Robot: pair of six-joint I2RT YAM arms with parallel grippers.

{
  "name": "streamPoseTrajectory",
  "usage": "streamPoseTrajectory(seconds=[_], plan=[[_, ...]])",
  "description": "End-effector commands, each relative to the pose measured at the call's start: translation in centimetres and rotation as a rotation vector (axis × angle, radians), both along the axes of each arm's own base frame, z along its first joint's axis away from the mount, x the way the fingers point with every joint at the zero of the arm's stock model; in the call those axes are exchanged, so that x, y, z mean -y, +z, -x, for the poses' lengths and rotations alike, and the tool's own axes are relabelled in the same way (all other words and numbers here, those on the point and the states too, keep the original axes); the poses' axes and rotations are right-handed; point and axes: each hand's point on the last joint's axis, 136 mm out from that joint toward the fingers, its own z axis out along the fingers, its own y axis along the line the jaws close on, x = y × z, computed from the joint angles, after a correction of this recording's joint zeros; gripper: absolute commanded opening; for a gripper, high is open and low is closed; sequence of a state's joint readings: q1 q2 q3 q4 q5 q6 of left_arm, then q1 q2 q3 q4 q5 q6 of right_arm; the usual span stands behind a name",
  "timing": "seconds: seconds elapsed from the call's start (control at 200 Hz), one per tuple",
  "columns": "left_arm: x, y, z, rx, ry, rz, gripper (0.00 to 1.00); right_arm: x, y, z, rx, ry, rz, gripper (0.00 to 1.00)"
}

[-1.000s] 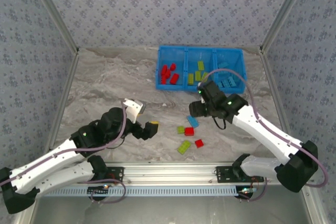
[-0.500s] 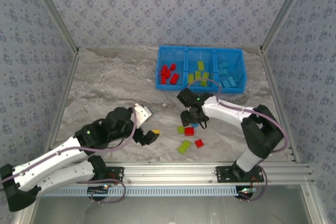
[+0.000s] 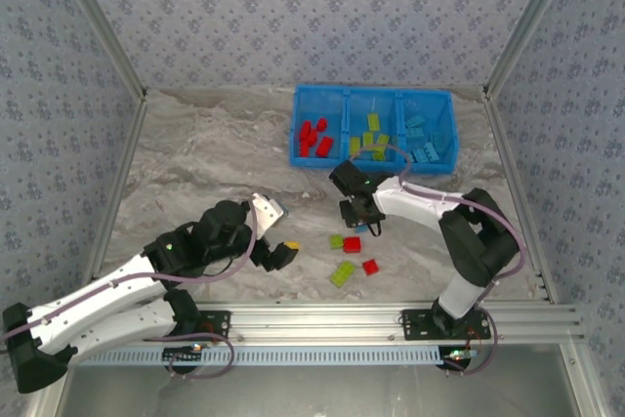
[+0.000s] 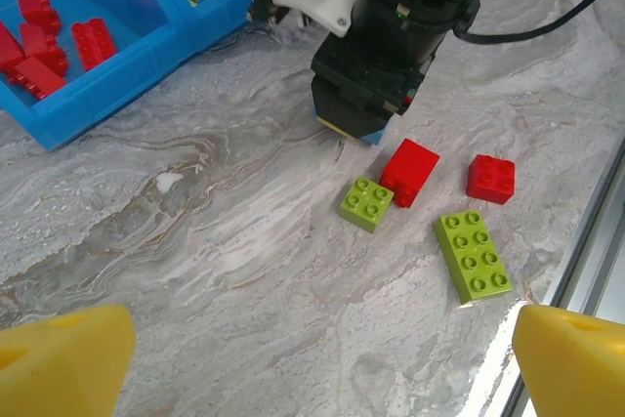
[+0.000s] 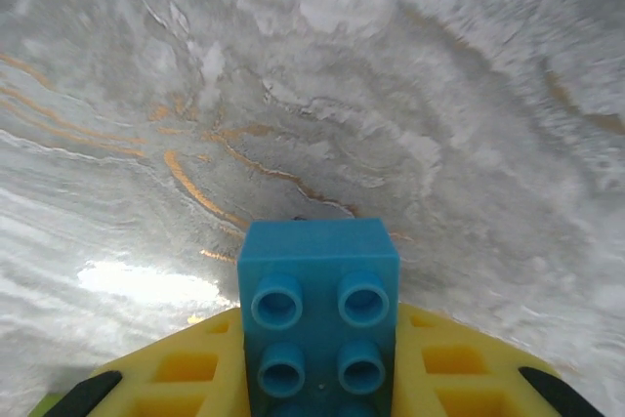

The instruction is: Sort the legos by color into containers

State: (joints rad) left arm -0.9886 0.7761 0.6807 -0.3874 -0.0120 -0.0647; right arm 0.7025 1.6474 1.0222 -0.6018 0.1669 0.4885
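Observation:
In the right wrist view my right gripper (image 5: 317, 349) is shut on a light blue lego (image 5: 318, 271), its yellow fingers (image 5: 181, 368) tight against both sides, low over the table. From above, the right gripper (image 3: 356, 220) points down just beyond the loose bricks. My left gripper (image 3: 278, 253) is open and holds nothing, its yellow fingertips (image 4: 59, 354) spread wide. On the table lie a small lime lego (image 4: 366, 203), a red lego (image 4: 410, 169), a second red lego (image 4: 490, 178) and a long lime lego (image 4: 473, 255). The blue bin (image 3: 374, 91) holds red, lime and light blue legos in separate compartments.
The bin's near wall (image 4: 117, 85) is at the upper left of the left wrist view. An aluminium rail (image 3: 322, 317) runs along the table's front edge, close to the long lime lego (image 3: 343, 274). Bare marble lies left of the loose bricks.
The right arm came down onto the light blue lego, closing on it. The left gripper drifted slightly lower.

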Motion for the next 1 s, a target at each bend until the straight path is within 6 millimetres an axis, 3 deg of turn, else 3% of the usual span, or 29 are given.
streamPoseTrajectory(seconds=[0.0,0.14,0.33,0.455,0.52,0.545,0.7,0.775,0.829,0.894,0.994], plan=[[1.3,2.2,0.1,0.017,-0.028,0.101,0.99,1.5,4.0,-0.7,0.109,-0.052,-0.013,0.25],[3.1,5.3,-0.1,-0.002,-0.022,0.313,0.99,4.0,8.6,-2.3,0.222,-0.144,-0.116,0.25],[4.2,8.2,-0.9,-0.06,0.034,0.576,0.99,11.0,13.6,-6.3,0.371,-0.332,-0.225,0.27],[3.7,8.1,-2.0,-0.111,0.133,0.605,0.99,16.9,14.9,-10.2,0.428,-0.473,-0.238,0.27],[2.9,7.7,-2.7,-0.136,0.211,0.598,0.99,19.0,14.2,-12.5,0.408,-0.522,-0.233,0.27],[2.5,7.4,-3.1,-0.143,0.248,0.594,0.99,19.3,15.1,-13.9,0.426,-0.516,-0.237,0.27],[-1.3,5.0,-5.6,-0.254,0.597,0.619,0.95,19.9,13.1,-19.6,0.381,-0.486,-0.176,0.29],[-3.6,3.1,-6.3,-0.334,0.801,0.647,0.9,20.3,12.2,-21.8,0.351,-0.5,-0.157,0.35],[-4.1,2.3,-6.3,-0.362,0.846,0.647,0.89,20.3,12.2,-23.2,0.344,-0.499,-0.153,0.41],[-3.8,2.0,-6.0,-0.376,0.826,0.63,0.9,20.3,12.2,-23.6,0.322,-0.503,-0.142,0.51],[-3.8,1.6,-5.8,-0.394,0.833,0.609,0.91,20.2,13.6,-23.8,0.339,-0.501,-0.154,0.56]])
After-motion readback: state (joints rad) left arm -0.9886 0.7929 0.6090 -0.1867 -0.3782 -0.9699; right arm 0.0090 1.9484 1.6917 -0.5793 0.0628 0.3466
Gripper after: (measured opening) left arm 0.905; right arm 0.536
